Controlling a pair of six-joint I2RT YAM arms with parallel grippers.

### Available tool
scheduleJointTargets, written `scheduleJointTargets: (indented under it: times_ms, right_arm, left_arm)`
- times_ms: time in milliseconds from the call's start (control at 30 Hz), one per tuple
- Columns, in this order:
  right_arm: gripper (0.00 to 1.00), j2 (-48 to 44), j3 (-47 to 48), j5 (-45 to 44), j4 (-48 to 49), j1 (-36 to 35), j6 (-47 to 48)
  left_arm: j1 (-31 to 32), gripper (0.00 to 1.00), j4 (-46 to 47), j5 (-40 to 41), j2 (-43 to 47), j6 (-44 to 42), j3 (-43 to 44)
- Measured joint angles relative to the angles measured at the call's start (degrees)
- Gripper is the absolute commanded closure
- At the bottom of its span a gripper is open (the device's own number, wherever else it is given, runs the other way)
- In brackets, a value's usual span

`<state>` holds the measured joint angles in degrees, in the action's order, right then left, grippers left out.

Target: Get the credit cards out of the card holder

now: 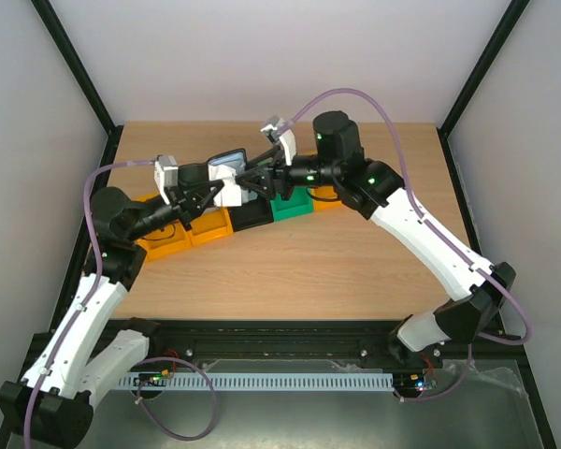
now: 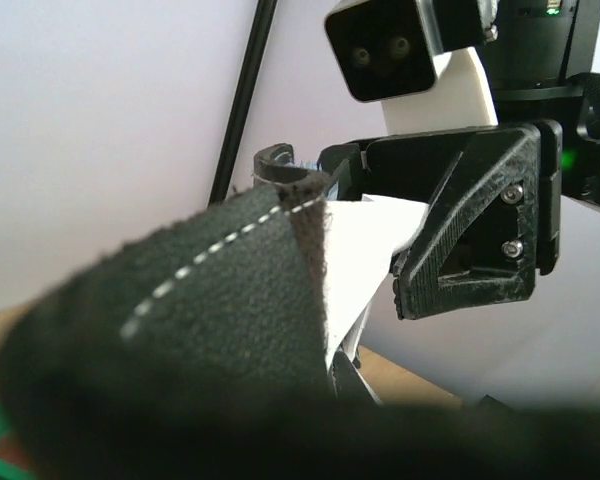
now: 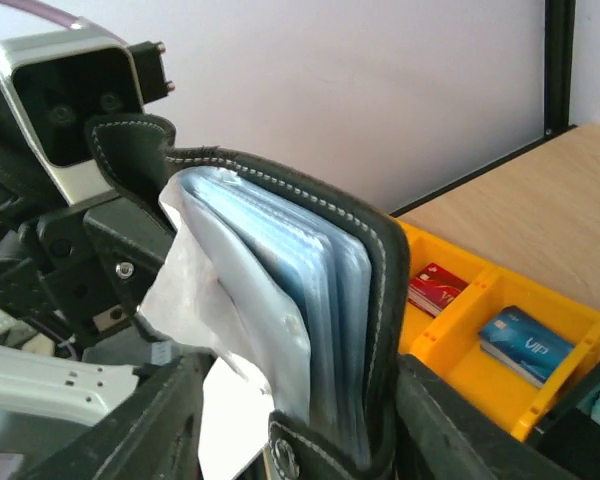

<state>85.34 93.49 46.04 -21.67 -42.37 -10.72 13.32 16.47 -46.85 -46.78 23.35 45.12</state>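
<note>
Your card holder (image 3: 310, 270) is up in the air between the two arms, above the row of bins at the back of the table (image 1: 309, 271). It stands on edge with its black covers spread, so the blue-grey sleeves fan out where a finger could reach them. The right gripper (image 3: 300, 372) has its jaws apart on either side of the holder's right end, but you cannot tell whether they press on it. The left gripper (image 1: 215, 190) meets the upper cover flap. The flap hides its fingers, so its grip cannot be told either. The pose looks meant to keep the pockets parted. No card edge shows in the sleeves. Below, the yellow bin (image 3: 477, 300) holds a red credit card (image 3: 435, 288) in one compartment and a blue card (image 3: 520, 345) in the next.
</note>
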Motion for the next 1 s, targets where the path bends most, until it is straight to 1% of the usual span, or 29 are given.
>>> scheduleJointTargets:
  times_ms: [100,233,567,733,900,967,1000]
  right_arm:
    - [0.38,-1.8,-1.5,3.1,0.0,2.3,2.0]
    - [0.35,-3.5,-1.6,6.3,-0.9,5.0,6.0]
    - [0.35,-3.1,-0.9,7.2,-3.7,5.7,12.1]
    - [0.36,-2.7,-0.3,7.2,-4.6,5.7,13.4]
    - [0.32,-2.7,-0.1,7.5,-5.2,5.7,14.5]
    - [0.33,-2.7,-0.1,8.2,-4.9,5.7,14.0]
    - [0.37,-2.6,-0.2,8.8,-4.4,5.7,13.4]
  left_arm:
    - [0.0,0.98,1.5,-1.2,-0.7,0.7,0.0]
    - [0.0,0.98,4.1,-3.1,-1.6,2.0,0.0]
    - [0.7,0.98,9.4,-9.4,-3.9,3.3,1.2]
    - [1.4,0.98,10.0,-11.3,-3.9,3.0,1.8]
    - [1.6,0.98,9.9,-12.1,-3.9,2.2,1.9]
    - [1.9,0.98,10.0,-12.3,-4.0,1.7,1.9]
    - [2.1,0.98,10.1,-12.3,-4.0,1.5,1.9]
